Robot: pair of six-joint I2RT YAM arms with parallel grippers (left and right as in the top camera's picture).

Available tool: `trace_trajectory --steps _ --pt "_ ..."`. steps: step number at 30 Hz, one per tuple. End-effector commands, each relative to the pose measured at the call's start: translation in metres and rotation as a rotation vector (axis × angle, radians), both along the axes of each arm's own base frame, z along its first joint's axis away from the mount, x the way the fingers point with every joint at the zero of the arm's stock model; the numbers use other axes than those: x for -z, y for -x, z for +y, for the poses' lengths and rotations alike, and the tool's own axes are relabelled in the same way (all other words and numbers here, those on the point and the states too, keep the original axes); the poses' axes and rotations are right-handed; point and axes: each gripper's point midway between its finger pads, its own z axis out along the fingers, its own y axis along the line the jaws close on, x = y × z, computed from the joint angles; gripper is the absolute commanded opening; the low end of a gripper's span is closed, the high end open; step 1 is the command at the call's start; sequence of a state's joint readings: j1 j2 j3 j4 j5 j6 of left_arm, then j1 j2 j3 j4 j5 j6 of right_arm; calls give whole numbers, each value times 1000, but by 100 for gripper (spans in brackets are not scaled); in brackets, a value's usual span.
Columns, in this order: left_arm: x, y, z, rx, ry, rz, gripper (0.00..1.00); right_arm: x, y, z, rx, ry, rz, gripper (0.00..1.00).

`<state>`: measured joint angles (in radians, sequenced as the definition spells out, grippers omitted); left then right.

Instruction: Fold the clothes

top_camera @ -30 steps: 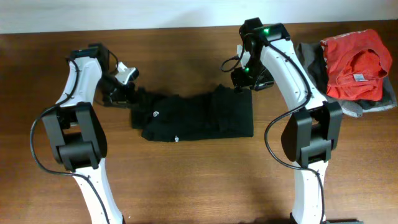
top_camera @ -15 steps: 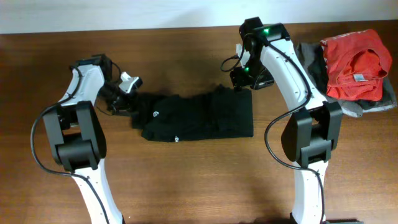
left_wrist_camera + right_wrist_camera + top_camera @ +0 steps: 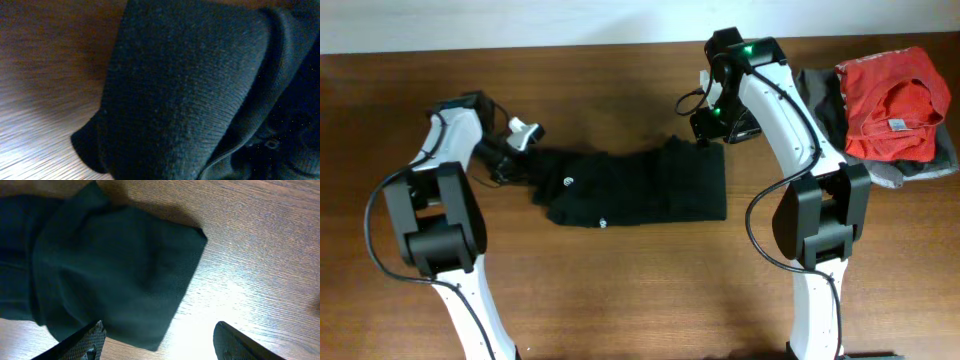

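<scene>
Pincers first: the right pincer is wide open, holds nothing, and hangs just over the top right corner of the clothes. The left pincer is at their left end; I cannot tell if it is shut. The clothes are black, bunched in a long strip on the brown surface, with tiny white marks. The left pincer has shifted a little since before; the right one has stayed.

Right end effector spread wide, left end effector low, grip state unclear.

Wood table, black clothes, seemingly grey garment
</scene>
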<state>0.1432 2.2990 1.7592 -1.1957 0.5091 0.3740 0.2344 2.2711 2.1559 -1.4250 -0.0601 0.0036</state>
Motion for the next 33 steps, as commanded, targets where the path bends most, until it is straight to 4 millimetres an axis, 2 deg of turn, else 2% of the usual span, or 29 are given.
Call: trace_trajectory --steps 1,4,6,9,11,18,21,24,27,33 --pt "-51 -24 25 -66 -16 -148 1 -21 -2 -3 3 6 -54 74" --pt "-74 -35 41 -103 -31 -222 1 -20 -1 0 2 -14 -47 73" --pt "-85 -39 47 -115 -39 -256 1 -19 0 6 -1 -48 -36 65" --pt "-89 -44 48 -114 -44 -285 1 -15 0 25 -11 -140 -27 33" --pt "-90 -48 45 -106 -46 -299 0 -8 1 42 -4 -227 -10 4" --pt "-91 -54 45 -102 -49 -327 1 23 20 93 -9 -550 96 4" --pt "-91 -54 45 -102 -50 -328 0 36 31 106 -3 -624 138 4" --pt "-93 -56 43 -100 -45 -337 0 50 38 108 31 -625 168 4" --pt "-102 -63 38 -91 -28 -370 1 63 43 109 66 -622 182 4" --pt "-135 -82 11 -24 -31 -471 1 89 53 107 164 -618 225 4"
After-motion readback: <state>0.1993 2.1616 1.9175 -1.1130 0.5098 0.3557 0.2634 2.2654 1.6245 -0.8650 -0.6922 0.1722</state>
